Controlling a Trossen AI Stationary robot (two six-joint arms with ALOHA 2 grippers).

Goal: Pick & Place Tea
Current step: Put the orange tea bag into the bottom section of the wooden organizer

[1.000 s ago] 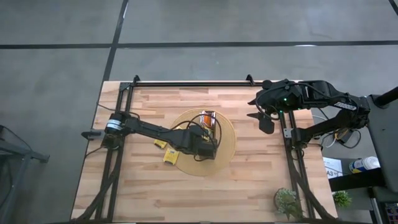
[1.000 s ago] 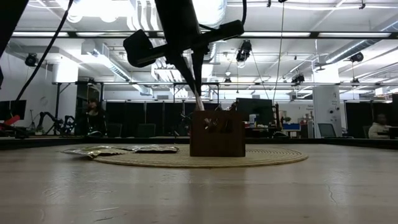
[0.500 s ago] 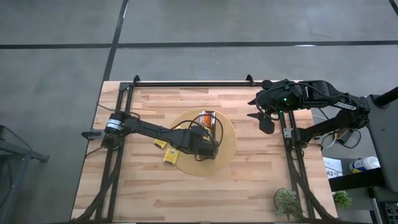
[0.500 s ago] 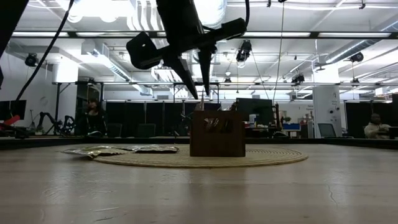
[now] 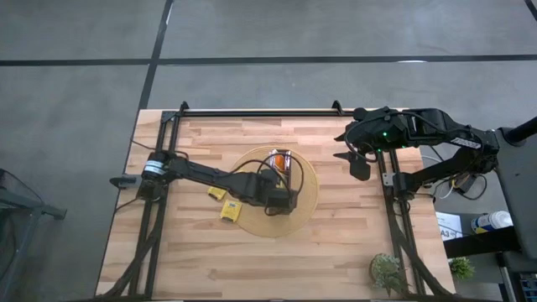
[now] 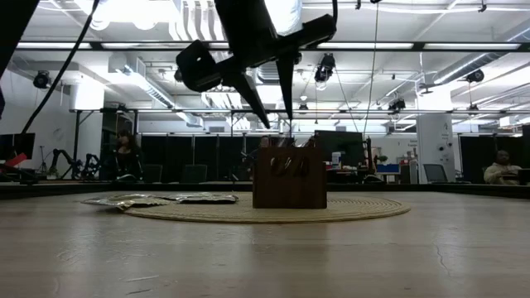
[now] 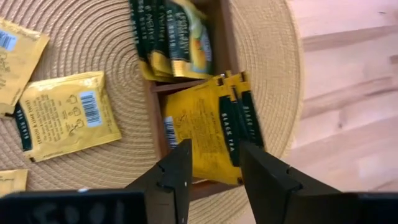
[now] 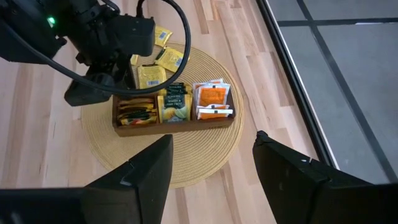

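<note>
Hovering left pincer, parted, empty

even, bright overhead lighting on the pale wooden plank table; shadows soft and short. in the low view, ceiling strip lights glare white, the near tabletop is blurred, and the arm is silhouetted.

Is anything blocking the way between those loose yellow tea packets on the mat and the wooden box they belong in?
Nothing visible does. The loose yellow sachets lie flat on the woven mat beside the tray, with bare mat between. The left gripper hovers open above the tray's end compartment.
</note>
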